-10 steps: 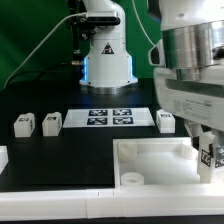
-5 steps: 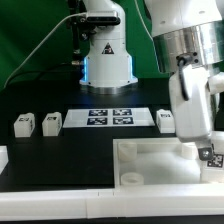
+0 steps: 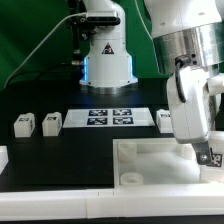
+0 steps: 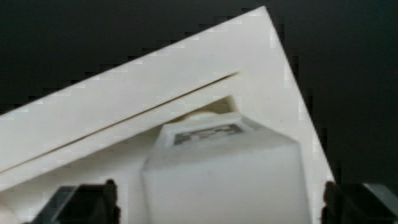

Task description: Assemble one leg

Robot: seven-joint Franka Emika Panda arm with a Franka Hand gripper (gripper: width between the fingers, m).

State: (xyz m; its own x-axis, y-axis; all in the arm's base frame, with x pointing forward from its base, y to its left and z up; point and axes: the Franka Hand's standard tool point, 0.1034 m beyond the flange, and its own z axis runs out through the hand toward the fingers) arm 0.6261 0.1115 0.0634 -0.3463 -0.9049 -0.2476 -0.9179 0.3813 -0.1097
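Note:
My gripper (image 3: pixel 207 150) is at the exterior view's right, low over the near right corner of the white tabletop (image 3: pixel 150 165). A white leg (image 3: pixel 212 157) with a black-and-white tag stands upright between the fingers at that corner. In the wrist view the leg (image 4: pixel 222 165) stands on the tabletop (image 4: pixel 160 100) by its pointed corner, and the gripper (image 4: pixel 222 205) straddles it. The dark fingers (image 4: pixel 86 203) stand a little clear of the leg on both sides, so the jaws are open around it.
Three more tagged legs lie on the black table: two (image 3: pixel 24 125) (image 3: pixel 51 122) at the exterior view's left, one (image 3: pixel 167 121) right of the marker board (image 3: pixel 108 118). The robot base (image 3: pixel 108 55) stands behind. Another white part (image 3: pixel 3 157) shows at the left edge.
The hand turned about the leg between one second and half a second ago, and the leg turned with it. Since then it has barely moved.

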